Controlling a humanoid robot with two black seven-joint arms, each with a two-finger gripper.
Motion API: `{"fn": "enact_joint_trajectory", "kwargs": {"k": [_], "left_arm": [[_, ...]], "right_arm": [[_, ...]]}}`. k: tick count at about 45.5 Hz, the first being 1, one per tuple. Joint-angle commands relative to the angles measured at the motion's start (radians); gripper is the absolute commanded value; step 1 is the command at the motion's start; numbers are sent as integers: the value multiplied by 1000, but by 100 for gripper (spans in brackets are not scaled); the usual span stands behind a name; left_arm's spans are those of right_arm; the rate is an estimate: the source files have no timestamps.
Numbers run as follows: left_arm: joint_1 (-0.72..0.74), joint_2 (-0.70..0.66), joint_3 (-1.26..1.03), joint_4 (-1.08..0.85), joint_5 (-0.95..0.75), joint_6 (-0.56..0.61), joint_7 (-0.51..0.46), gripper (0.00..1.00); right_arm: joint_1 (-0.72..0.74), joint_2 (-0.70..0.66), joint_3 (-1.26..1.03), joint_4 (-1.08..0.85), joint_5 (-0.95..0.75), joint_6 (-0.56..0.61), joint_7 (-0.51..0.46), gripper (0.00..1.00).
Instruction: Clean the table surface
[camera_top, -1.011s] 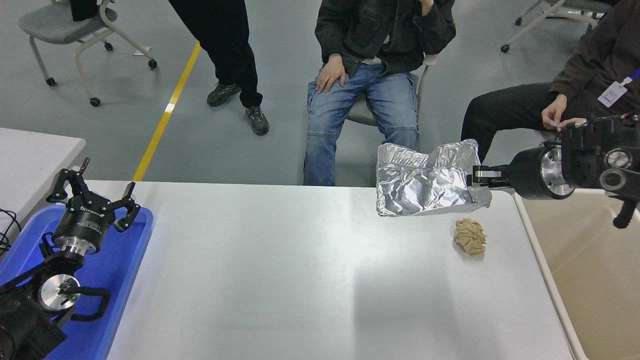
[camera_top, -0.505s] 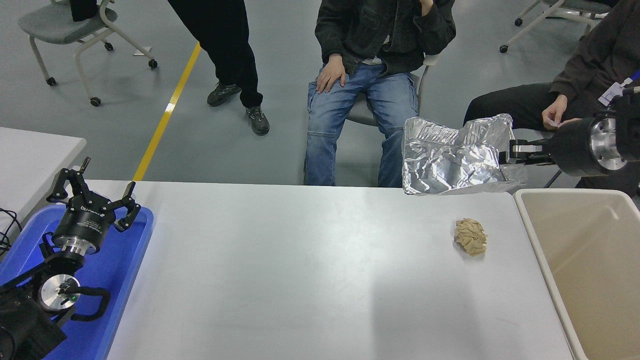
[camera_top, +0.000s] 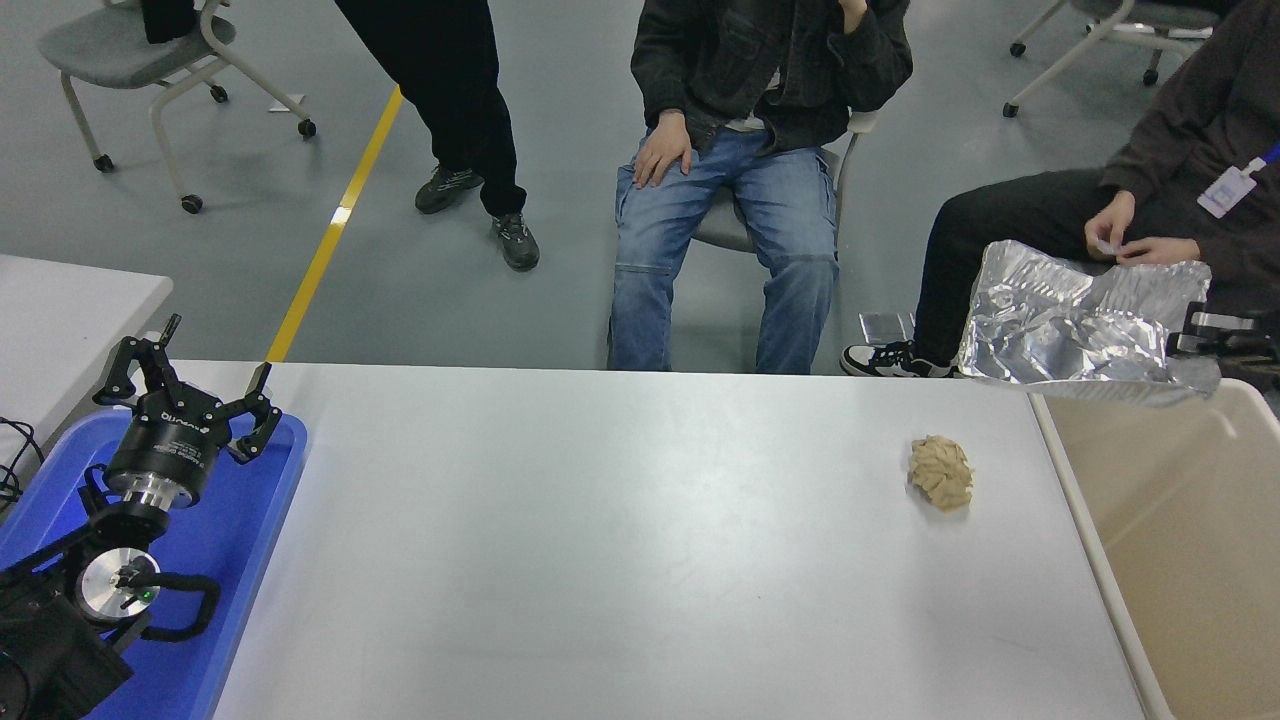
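The large white table surface (camera_top: 620, 540) fills the middle of the head view. A crumpled tan paper ball (camera_top: 941, 472) lies on it near the right end. My right gripper (camera_top: 1200, 335) reaches in from the right edge and is shut on a crumpled silver foil sheet (camera_top: 1075, 325), holding it in the air over the far corner of the beige bin (camera_top: 1190, 540). My left gripper (camera_top: 190, 385) is parked open and empty over the blue tray (camera_top: 240, 520) at the lower left.
The beige bin stands off the table's right end. A smaller white tabletop (camera_top: 60, 310) is at the far left. Three people are at the far side, two of them seated close to the table edge. Wheeled chairs stand behind them.
My right gripper has carried the foil sheet to the right and up, from above the table's far right corner to over the bin. The paper ball and the left arm have not moved.
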Motion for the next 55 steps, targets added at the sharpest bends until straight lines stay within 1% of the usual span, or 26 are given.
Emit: {"fn": "enact_joint_trajectory", "kwargs": {"k": [1, 7, 12, 29, 39, 44, 49, 55], "left_arm": [[0, 0, 0, 0, 0, 0, 0, 100], [0, 0, 0, 0, 0, 0, 0, 100], [0, 0, 0, 1, 0, 0, 0, 100], [0, 0, 0, 0, 0, 0, 0, 100], [0, 0, 0, 0, 0, 0, 2, 100], [0, 0, 0, 0, 0, 0, 0, 100], [0, 0, 0, 0, 0, 0, 0, 100], [0, 0, 0, 0, 0, 0, 0, 100]], "right_arm": [[-154, -34, 1, -136, 12, -77, 85, 0], [-224, -28, 0, -184, 80, -135, 91, 0], [-278, -5, 0, -233, 92, -193, 91, 0], [-477, 159, 1, -424, 287, -357, 89, 0], [-562, 294, 3, -575, 393, -386, 89, 0], [-591, 366, 3, -690, 445, -400, 86, 0], [-620, 472, 1, -870, 518, -396, 80, 0], [-662, 594, 3, -1067, 539, -385, 80, 0]]}}
